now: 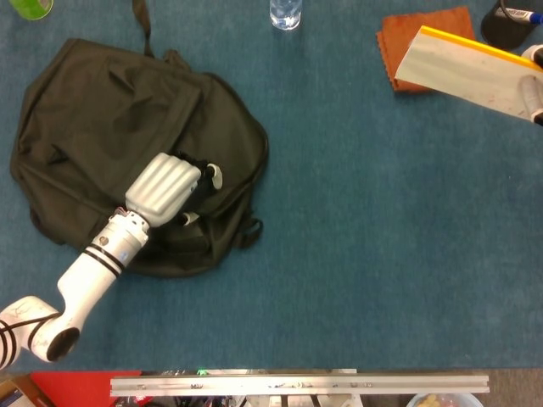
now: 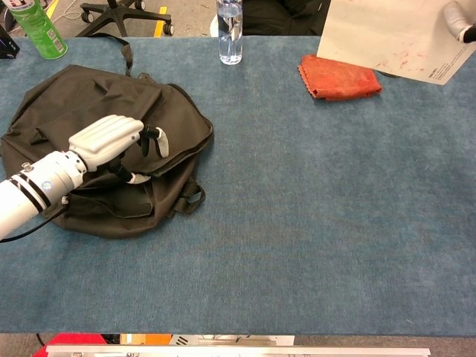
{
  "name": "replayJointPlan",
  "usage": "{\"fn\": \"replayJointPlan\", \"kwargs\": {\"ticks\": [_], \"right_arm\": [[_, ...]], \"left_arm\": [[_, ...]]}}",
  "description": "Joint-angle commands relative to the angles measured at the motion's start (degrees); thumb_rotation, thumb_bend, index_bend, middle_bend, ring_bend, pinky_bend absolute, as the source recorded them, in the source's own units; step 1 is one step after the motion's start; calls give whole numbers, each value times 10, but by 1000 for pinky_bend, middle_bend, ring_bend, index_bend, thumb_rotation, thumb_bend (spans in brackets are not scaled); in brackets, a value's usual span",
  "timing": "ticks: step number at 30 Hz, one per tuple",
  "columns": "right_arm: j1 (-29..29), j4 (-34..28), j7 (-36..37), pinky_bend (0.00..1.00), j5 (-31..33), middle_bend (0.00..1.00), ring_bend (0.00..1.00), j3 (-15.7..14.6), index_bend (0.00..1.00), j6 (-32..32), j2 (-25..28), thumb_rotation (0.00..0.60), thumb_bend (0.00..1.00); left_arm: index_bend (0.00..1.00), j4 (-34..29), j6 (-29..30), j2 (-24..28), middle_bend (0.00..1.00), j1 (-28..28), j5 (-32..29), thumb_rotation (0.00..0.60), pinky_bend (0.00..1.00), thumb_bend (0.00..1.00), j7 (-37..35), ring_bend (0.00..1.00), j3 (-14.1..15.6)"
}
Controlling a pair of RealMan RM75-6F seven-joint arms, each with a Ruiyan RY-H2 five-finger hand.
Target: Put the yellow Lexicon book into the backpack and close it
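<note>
Item: black backpack [image 1: 127,136], lying flat at nine o'clock on the blue table [image 2: 312,223], its opening slightly parted. Left hand [image 1: 165,186] curled onto the fabric; whether it pinches flap or zipper cannot be told. Yellow Lexicon book [image 1: 462,72] aloft at two o'clock, grasped by the right hand [image 1: 533,85]. Risks: fabric slips free, mouth stays flat; book snags entering.

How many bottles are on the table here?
2. A clear water bottle stands at the far edge, near the middle; a green bottle stands at the far left corner, beyond the backpack. None looks hidden.
</note>
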Motion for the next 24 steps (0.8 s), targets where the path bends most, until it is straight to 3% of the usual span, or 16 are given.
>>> {"fn": "replayJointPlan", "kwargs": {"ticks": [1, 5, 11, 24], "right_arm": [[0, 1, 2, 810, 0, 727, 691, 1, 901, -1, 0, 600, 519], [1, 2, 7, 811, -2, 727, 691, 2, 903, -2, -1, 600, 518], [4, -3, 18, 811, -10, 727, 692, 1, 903, -4, 0, 600, 517], [20, -42, 57, 815, -81, 728, 693, -29, 904, -32, 18, 600, 517]], "left_arm": [[538, 17, 26, -15, 555, 4, -5, 600, 578, 272, -25, 597, -14], [600, 25, 46, -16, 630, 6, -8, 600, 708, 290, -55, 666, -26], [668, 19, 55, -6, 721, 10, -29, 600, 804, 311, -106, 735, -43], [687, -24, 108, 54, 743, 21, -32, 600, 822, 329, -141, 751, -74]]}}
